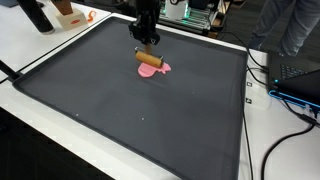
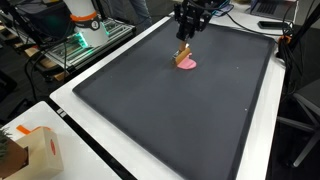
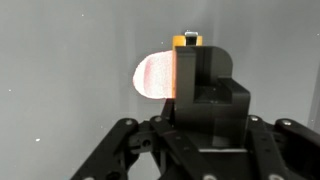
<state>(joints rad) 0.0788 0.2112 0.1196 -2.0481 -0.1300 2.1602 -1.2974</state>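
Near the far edge of the black mat [image 1: 100, 110], the gripper [image 1: 147, 45] points straight down over a flat pink piece [image 1: 157, 70]. The fingers are drawn together and clamped on a short wooden roller [image 1: 148, 58], which lies crosswise under the fingertips in this exterior view.

In an exterior view from the opposite side, the gripper [image 2: 185, 42] holds the wooden roller [image 2: 184, 52] directly above the pink piece [image 2: 188, 64]. The roller's lower edge meets or nearly meets the pink piece; contact cannot be confirmed. The pink piece lies flat on the mat [image 2: 170, 120], well apart from the mat's edges on three sides and nearer to the far one.

Wrist view: the gripper [image 3: 190, 50] fills the centre of the frame, dark fingers [image 3: 205, 75] pressed close. A sliver of the wooden roller [image 3: 187, 39] shows at the fingertips, orange-brown. The pink piece [image 3: 155, 77] sticks out to one side from behind the fingers, its edge rounded, grey mat around it.

Surroundings: the mat sits on a white table [image 1: 25, 125]. A cardboard box [image 2: 40, 150] stands on a separate table nearby, well apart from the gripper. Cables [image 1: 285, 120] trail beside the mat.
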